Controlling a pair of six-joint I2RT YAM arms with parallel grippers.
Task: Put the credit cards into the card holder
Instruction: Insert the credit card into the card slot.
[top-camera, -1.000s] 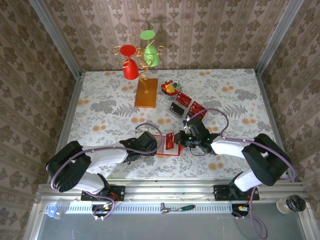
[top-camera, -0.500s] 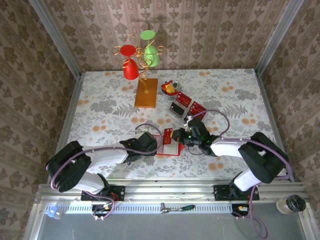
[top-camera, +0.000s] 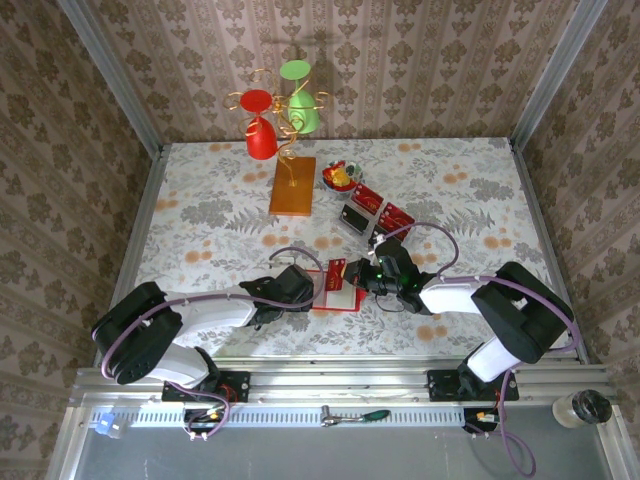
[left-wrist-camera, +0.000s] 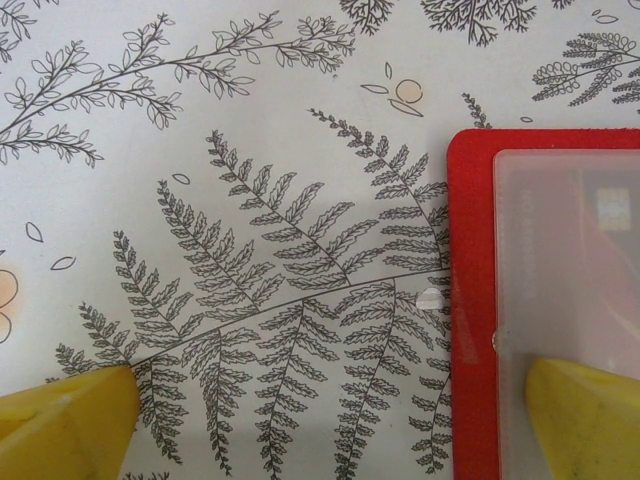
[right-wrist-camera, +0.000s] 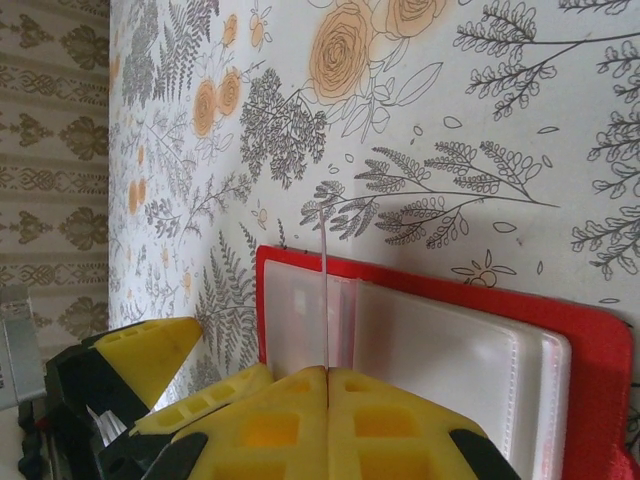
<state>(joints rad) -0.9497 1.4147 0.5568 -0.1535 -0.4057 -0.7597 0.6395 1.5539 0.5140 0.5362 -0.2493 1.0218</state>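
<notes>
The card holder (top-camera: 340, 298) lies open on the floral table, a red cover with pale inner pages (right-wrist-camera: 450, 345). My right gripper (top-camera: 356, 272) is shut on a red credit card (top-camera: 335, 268). In the right wrist view the card (right-wrist-camera: 325, 290) shows edge-on, standing over the holder's fold, pinched at the right gripper (right-wrist-camera: 328, 375). My left gripper (left-wrist-camera: 325, 420) is open at the holder's left edge (left-wrist-camera: 470, 300). One yellow finger (left-wrist-camera: 585, 415) rests over the pale page, the other (left-wrist-camera: 65, 420) is over bare table. More credit cards (top-camera: 368, 197) lie at the back.
A wire stand on a wooden base (top-camera: 292, 186) carries a red cup (top-camera: 261, 139) and a green cup (top-camera: 304, 113) at the back. A small red and yellow object (top-camera: 339, 177) sits beside the spare cards (top-camera: 395, 215). Patterned walls close the table in.
My right gripper has carried the card a little away from the near edge, toward the holder's far left corner. The left arm has stayed put.
</notes>
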